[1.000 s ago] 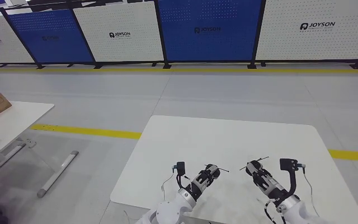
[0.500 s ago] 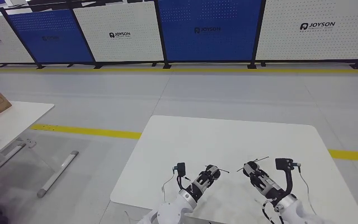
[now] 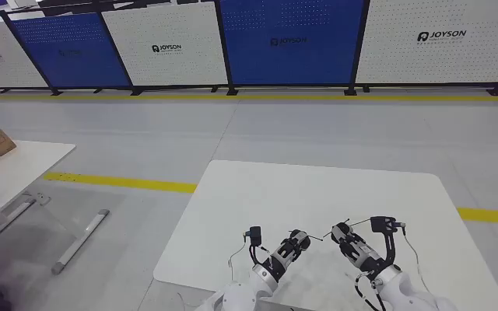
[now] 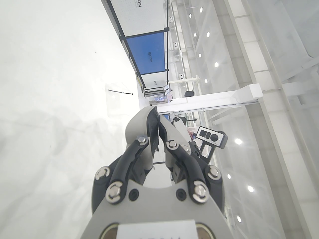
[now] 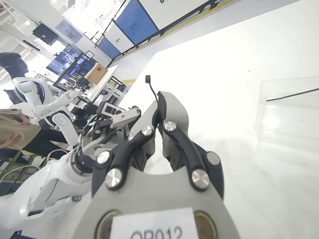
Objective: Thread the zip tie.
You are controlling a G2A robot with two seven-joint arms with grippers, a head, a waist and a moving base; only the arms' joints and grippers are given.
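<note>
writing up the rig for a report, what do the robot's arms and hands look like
White-shelled arms with loose cables. The left hand and right hand match: pale grey fingers, black textured pads, black link bars, silver screws, a white label at the base.

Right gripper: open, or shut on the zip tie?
Shut on the zip tie. In the right wrist view the right gripper has jaws pressed together, the tie's head sticking out beyond.

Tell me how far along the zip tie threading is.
Done: the zip tie is picked up, right gripper shut on it with the head sticking out free. In hand: the left gripper is shut too, a thin black end poking out, seemingly the tail, and the two sit close together. Left: nothing passes through the head yet, so the threading itself.
</note>
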